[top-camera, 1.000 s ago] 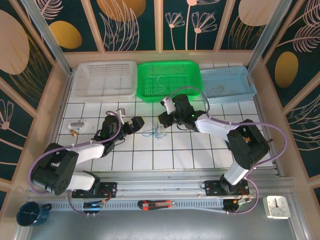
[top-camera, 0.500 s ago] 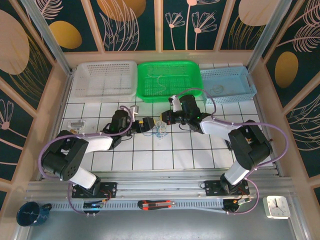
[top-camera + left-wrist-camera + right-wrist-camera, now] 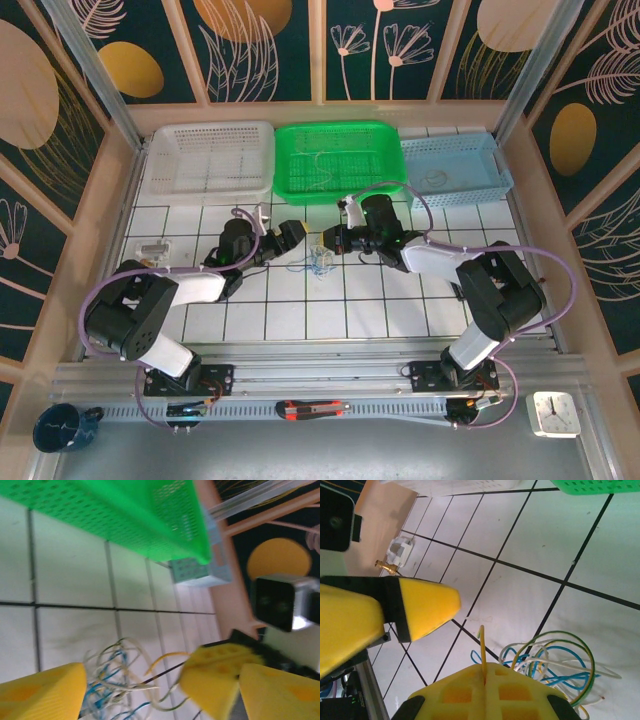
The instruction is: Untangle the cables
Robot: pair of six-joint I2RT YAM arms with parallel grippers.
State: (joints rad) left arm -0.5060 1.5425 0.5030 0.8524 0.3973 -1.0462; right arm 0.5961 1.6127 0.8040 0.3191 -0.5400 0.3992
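Note:
The cables point(image 3: 318, 262) are a small clump of thin blue, pale yellow, green-striped and whitish wires lying on the white tiled table. My right gripper point(image 3: 331, 240) hangs just above and behind the clump. In the right wrist view it point(image 3: 485, 672) is shut on one yellow wire point(image 3: 482, 647), whose end sticks up between the pads, with the clump point(image 3: 555, 662) beside it. My left gripper point(image 3: 291, 237) faces it from the left. In the left wrist view it point(image 3: 162, 675) stands open, with the cables point(image 3: 115, 680) and the right gripper's yellow tip point(image 3: 215, 677) between its fingers.
Along the back stand a white basket point(image 3: 208, 160), a green basket point(image 3: 335, 160) and a blue basket point(image 3: 450, 165). A small clear part point(image 3: 152, 248) and a brass piece point(image 3: 145, 265) lie at the left. A box cutter point(image 3: 312, 408) rests on the front rail.
My left gripper has moved right, up to the clump, and its jaws have narrowed a little. The right gripper stayed about where it was, still shut on the yellow wire.

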